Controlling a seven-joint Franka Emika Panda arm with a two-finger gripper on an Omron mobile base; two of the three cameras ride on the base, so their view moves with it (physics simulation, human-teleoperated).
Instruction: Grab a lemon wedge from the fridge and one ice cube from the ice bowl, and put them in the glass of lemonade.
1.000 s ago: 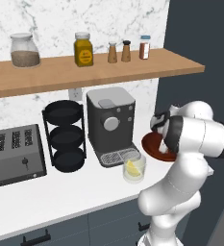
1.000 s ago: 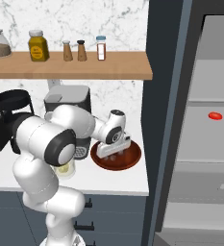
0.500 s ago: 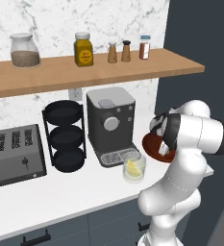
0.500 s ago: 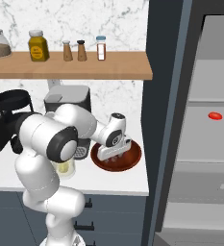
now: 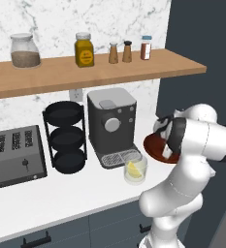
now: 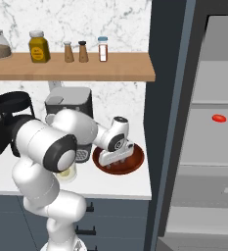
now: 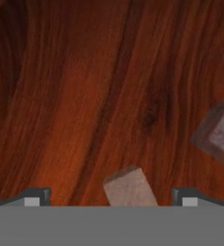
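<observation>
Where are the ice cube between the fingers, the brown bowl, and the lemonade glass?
ice cube [image 7: 130,188]: hand view, its pale top face.
brown bowl [image 6: 135,163]: right base view, its right rim.
lemonade glass [image 5: 135,170]: left base view, its clear front wall.

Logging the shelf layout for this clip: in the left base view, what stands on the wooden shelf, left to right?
Glass jar of brown grains → yellow jar → light brown shaker → dark-topped shaker → red spice bottle.
</observation>
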